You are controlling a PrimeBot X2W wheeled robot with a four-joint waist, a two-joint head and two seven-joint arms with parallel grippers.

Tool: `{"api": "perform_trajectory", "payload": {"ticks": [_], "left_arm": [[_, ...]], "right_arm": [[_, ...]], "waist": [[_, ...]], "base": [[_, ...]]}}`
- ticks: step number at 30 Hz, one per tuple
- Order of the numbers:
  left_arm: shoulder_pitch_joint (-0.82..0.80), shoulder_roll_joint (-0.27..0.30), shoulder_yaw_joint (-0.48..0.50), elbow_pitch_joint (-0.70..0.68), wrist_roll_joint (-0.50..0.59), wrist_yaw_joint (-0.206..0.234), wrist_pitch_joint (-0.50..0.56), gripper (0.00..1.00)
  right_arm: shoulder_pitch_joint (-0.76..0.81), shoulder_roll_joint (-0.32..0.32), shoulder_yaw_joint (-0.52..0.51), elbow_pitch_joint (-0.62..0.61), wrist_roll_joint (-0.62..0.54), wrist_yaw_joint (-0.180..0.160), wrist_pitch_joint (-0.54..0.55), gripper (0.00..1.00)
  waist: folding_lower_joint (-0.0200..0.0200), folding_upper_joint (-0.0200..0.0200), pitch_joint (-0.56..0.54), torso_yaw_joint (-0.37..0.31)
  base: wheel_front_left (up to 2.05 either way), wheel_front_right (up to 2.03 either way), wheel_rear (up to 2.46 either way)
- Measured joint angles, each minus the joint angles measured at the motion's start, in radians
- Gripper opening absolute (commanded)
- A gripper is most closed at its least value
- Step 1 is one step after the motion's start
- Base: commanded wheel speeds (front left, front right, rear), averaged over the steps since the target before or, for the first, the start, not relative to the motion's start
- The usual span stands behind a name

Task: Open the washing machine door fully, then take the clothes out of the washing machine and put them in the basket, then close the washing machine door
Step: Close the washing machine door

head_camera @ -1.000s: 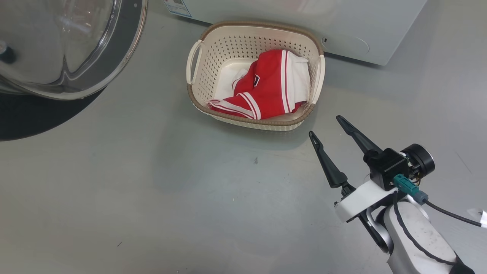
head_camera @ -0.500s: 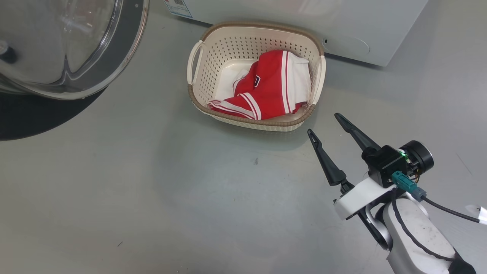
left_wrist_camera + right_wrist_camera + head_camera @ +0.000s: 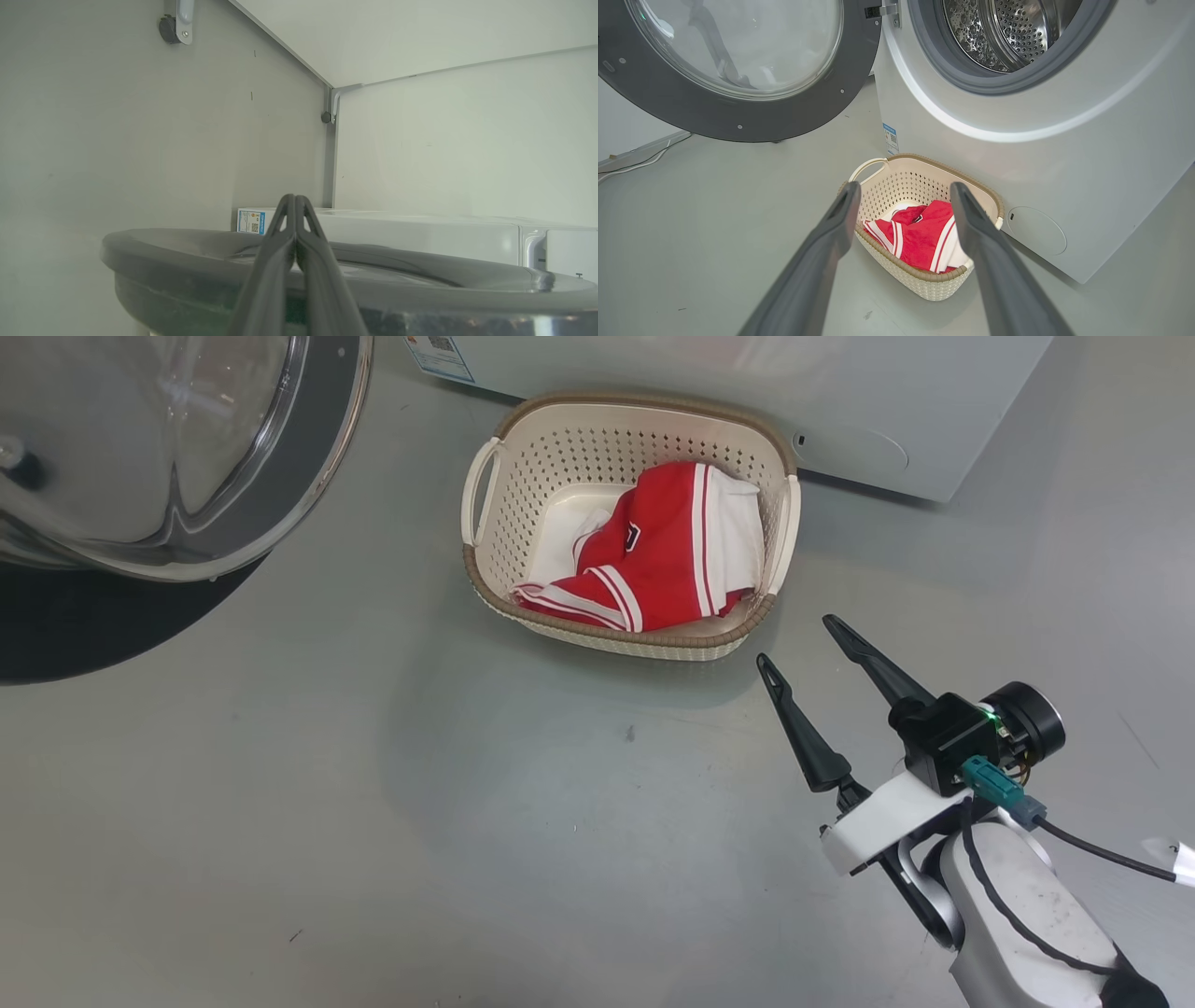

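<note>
The washing machine door (image 3: pixel 313 476) hangs open at the upper left, glass bowl inside a dark rim. The washing machine (image 3: pixel 1017 163) shows its bare steel drum (image 3: pixel 1004 32). In front of it the cream basket (image 3: pixel 653 639) stands on the floor with the red and white clothes (image 3: pixel 663 560) inside. My right gripper (image 3: pixel 797 641) hovers open just right of the basket's near corner, holding nothing. In its wrist view the right gripper (image 3: pixel 904 186) frames the basket (image 3: pixel 924 284) and clothes (image 3: pixel 924 233). My left gripper (image 3: pixel 295 198) is shut and empty, pointing over the door's grey rim (image 3: pixel 187 242).
Grey floor (image 3: pixel 420 821) spreads left of and below the basket. The door shows a dark edge (image 3: pixel 84 625) at the left. A white cable (image 3: pixel 635 161) lies along the floor beneath the door. White wall panels with small brackets (image 3: pixel 177 21) stand behind the machine (image 3: pixel 397 233).
The right gripper has stayed near the basket, still open. The whole head picture has shifted a little, so the camera moved. The clothes and the door keep their places.
</note>
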Motion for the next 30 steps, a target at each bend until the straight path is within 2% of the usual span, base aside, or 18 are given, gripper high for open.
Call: {"api": "perform_trajectory", "payload": {"ticks": [13, 18, 30], "left_arm": [[0.001, 0.0, -0.011, 0.028, -0.011, -0.047, 0.08, 0.0], [0.001, -0.028, -0.005, 0.035, -0.057, -0.077, 0.125, 0.0], [0.028, -0.083, -0.009, 0.042, -0.09, -0.145, 0.243, 0.0]], "right_arm": [[-0.006, 0.004, 0.0, 0.022, 0.001, 0.0, -0.01, 1.0], [-0.006, 0.009, 0.0, 0.038, 0.002, 0.0, -0.018, 1.0], [0.0, 0.038, 0.006, 0.076, 0.022, 0.0, -0.035, 1.0]], "waist": [[0.0, 0.0, -0.017, -0.002], [0.0, 0.0, -0.038, -0.003], [0.0, 0.0, -0.105, -0.014]], "base": [[0.0, 0.0, 0.0], [0.0, 0.0, 0.0], [0.0, 0.0, 0.0]]}}
